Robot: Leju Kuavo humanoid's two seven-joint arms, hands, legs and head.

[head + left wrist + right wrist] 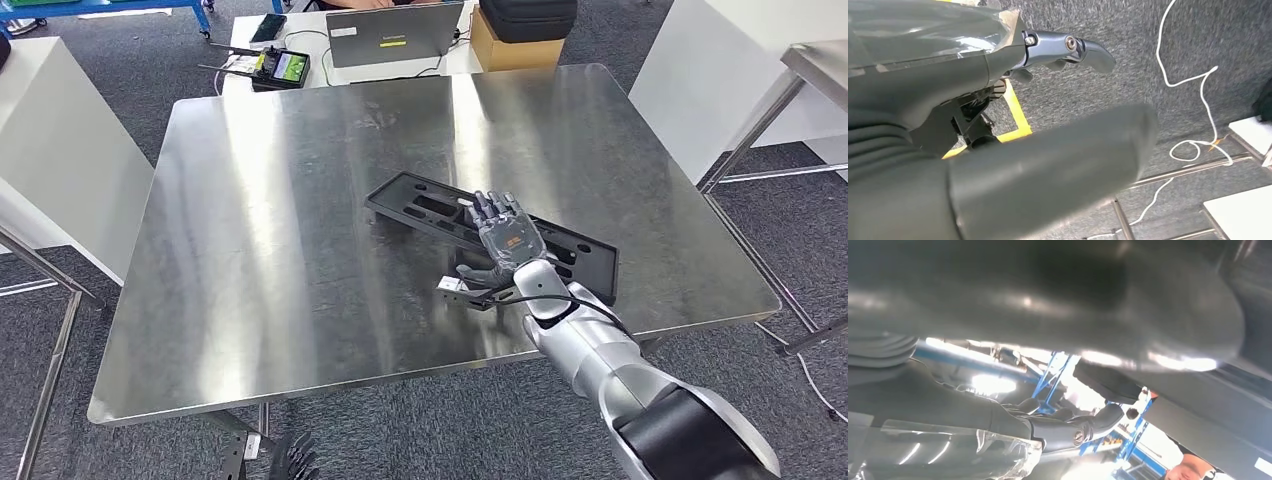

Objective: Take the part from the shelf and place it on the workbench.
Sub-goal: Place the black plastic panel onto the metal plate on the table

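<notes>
Right robot hand (508,238) held above black part (430,205) (fingers spread), steel workbench (300,200) beneath, left robot hand (998,150) hanging empty.

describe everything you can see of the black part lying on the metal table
The black part is a long, flat, roughly rectangular panel, matte like moulded plastic, with several slot-shaped cutouts along it. It lies flat and diagonal on the steel workbench, right of centre, its far end toward the middle and its near end toward the right front edge. The right hand hovers over its middle, fingers spread, hiding part of it.
</notes>
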